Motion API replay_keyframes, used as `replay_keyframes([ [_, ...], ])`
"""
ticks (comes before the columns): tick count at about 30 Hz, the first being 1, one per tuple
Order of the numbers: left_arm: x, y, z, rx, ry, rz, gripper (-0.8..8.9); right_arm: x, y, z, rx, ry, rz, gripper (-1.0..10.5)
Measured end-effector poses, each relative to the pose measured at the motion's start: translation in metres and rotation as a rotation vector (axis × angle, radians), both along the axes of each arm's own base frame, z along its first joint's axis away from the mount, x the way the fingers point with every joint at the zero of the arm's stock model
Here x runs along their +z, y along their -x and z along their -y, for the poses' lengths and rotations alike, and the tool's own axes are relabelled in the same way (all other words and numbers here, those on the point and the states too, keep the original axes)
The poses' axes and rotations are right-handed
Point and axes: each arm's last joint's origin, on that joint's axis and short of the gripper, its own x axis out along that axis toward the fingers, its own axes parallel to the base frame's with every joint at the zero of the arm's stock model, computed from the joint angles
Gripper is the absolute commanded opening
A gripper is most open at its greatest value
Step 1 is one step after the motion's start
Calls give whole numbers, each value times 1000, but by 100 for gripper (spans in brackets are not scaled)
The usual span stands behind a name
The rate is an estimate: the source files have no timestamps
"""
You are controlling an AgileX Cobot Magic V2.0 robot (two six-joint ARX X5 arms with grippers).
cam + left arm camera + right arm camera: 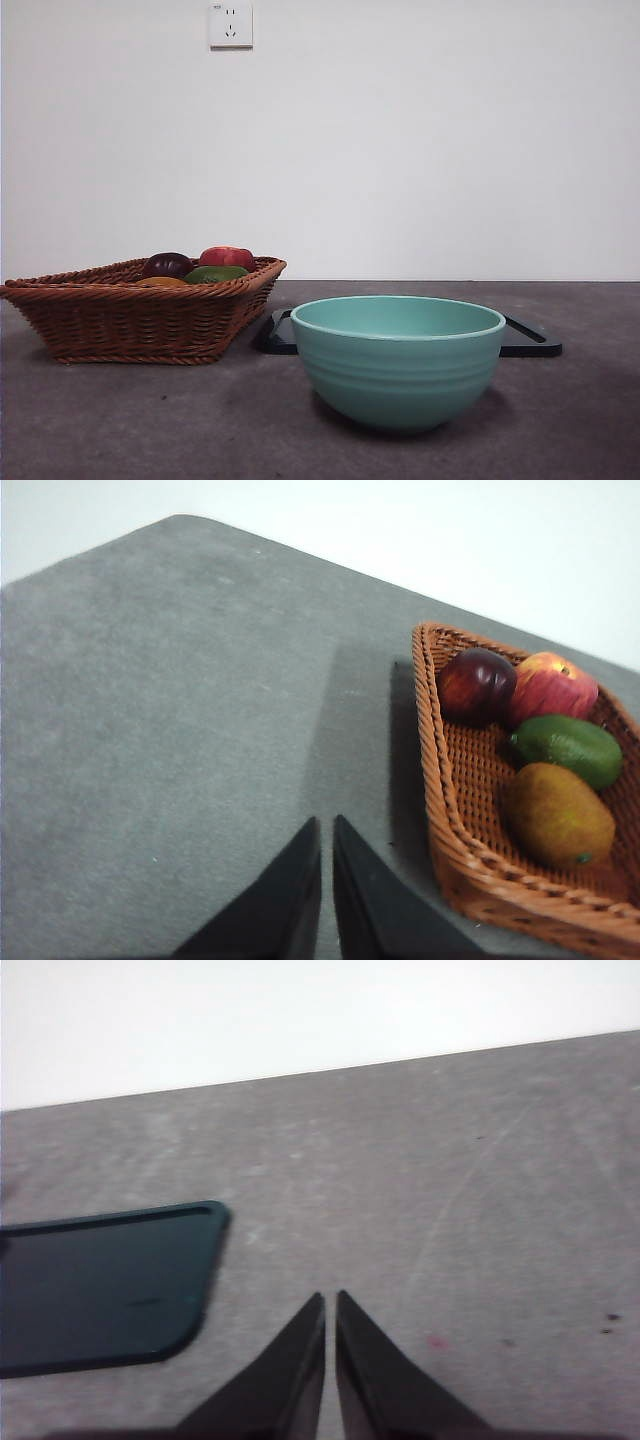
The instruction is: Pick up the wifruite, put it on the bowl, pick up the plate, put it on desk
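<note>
Above desk, L end effector & R end effector both closed, empty

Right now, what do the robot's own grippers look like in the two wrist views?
Only the jaws show. The left gripper has two matte black jaws, broad where they enter the picture and tapering to narrow pointed tips. The right gripper looks the same: two plain black tapered blades. No cables, markings or arm bodies are visible.

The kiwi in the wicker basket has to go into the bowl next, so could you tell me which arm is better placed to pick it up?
Probably the left. Its wrist view shows the left gripper, jaws shut, beside the basket holding the kiwi. The right gripper sees only the tray and desk.
</note>
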Motion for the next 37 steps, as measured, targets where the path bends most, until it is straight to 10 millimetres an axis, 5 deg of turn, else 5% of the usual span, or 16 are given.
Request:
replay_keyframes([
  [8, 17, 6, 2, -29, 120, -21, 16, 16, 3, -1, 23, -121, 40, 9],
  [15, 69, 21, 3, -66, 127, 46, 16, 71, 18, -4, 69, -164, 114, 9],
  [25, 132, 29, 9, -274, 108, -48, 16, 147, 35, -10, 234, -162, -59, 9],
  [37, 183, 25, 17, -564, 90, -229, 16, 205, 45, -17, 458, -66, -252, 9],
])
